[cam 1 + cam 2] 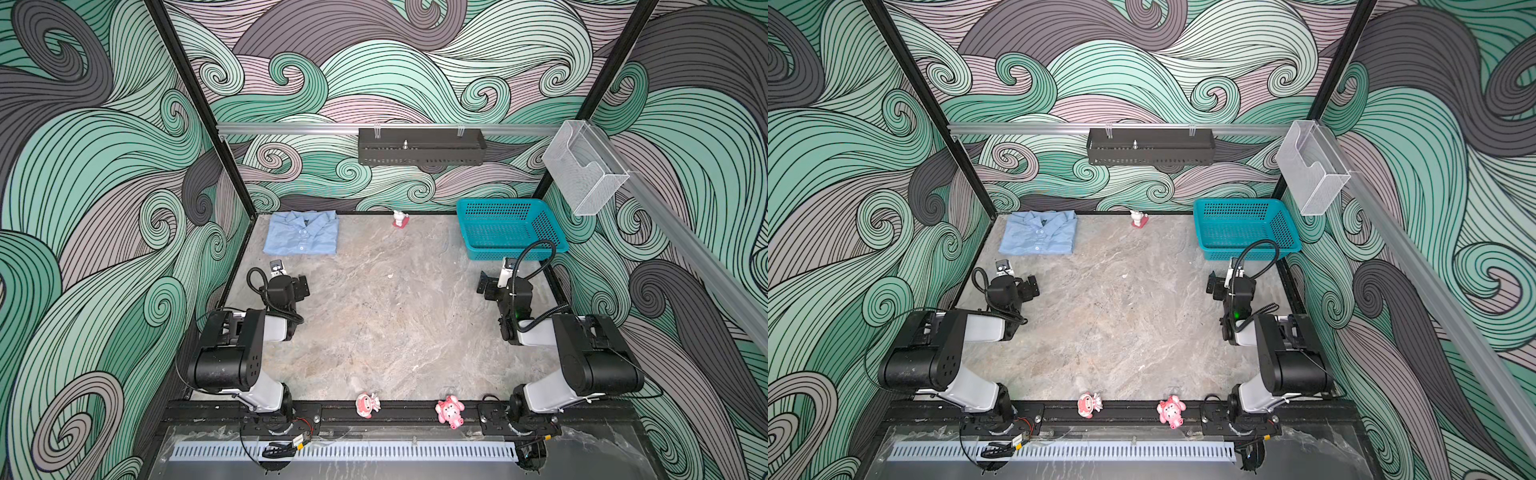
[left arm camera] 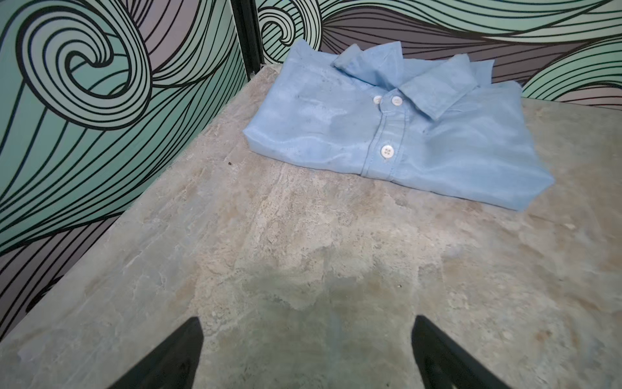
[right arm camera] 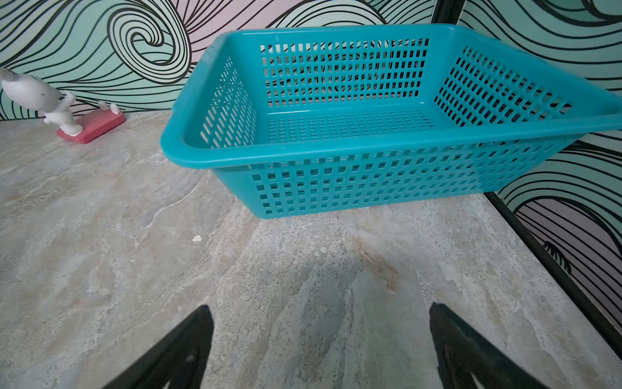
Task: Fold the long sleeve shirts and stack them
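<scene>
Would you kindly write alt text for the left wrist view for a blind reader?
A folded light blue button-up shirt lies on the marbled table near a corner of the wave-patterned walls. The open, empty left end effector points toward it, with table surface between them.

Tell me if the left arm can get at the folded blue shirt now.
Probably yes: the shirt lies just ahead of the left gripper, jaws open, with only bare table between.

Swirling green-and-grey wave-patterned walls (image 1: 415,62) enclose a mottled grey stone-look tabletop (image 1: 395,324) on three sides.
</scene>
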